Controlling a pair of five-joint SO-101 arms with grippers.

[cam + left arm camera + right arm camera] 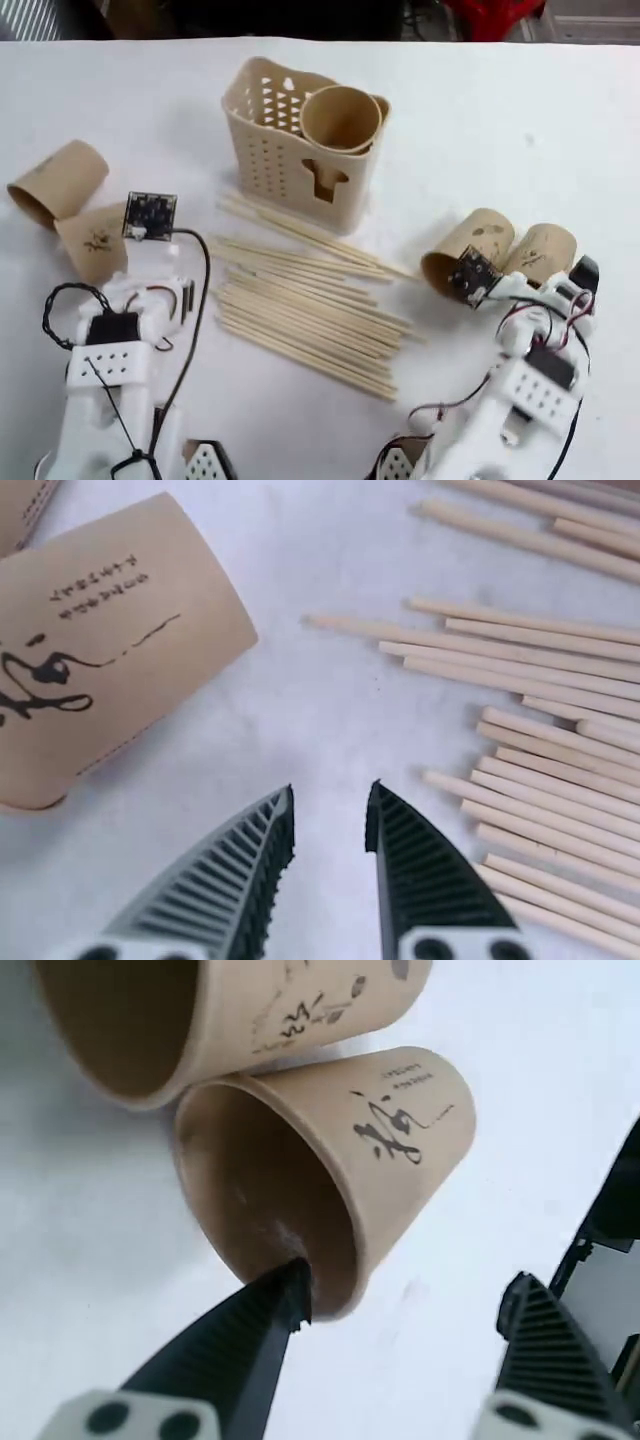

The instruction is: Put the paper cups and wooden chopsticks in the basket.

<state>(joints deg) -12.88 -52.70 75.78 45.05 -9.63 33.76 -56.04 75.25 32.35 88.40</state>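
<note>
Right wrist view: cup [400, 1150] at fingertip [285, 1295]

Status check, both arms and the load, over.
Left gripper open, empty, beside chopsticks. Right gripper open, one fingertip at a lying cup's mouth. One cup in basket; four cups, chopsticks on table. Nothing blocks basket.

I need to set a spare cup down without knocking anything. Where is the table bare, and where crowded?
Bare table lies right of the basket toward the far edge, and left of it, behind the two lying cups. Crowded: chopsticks fill the middle; two more cups lie at the right hand.
</note>
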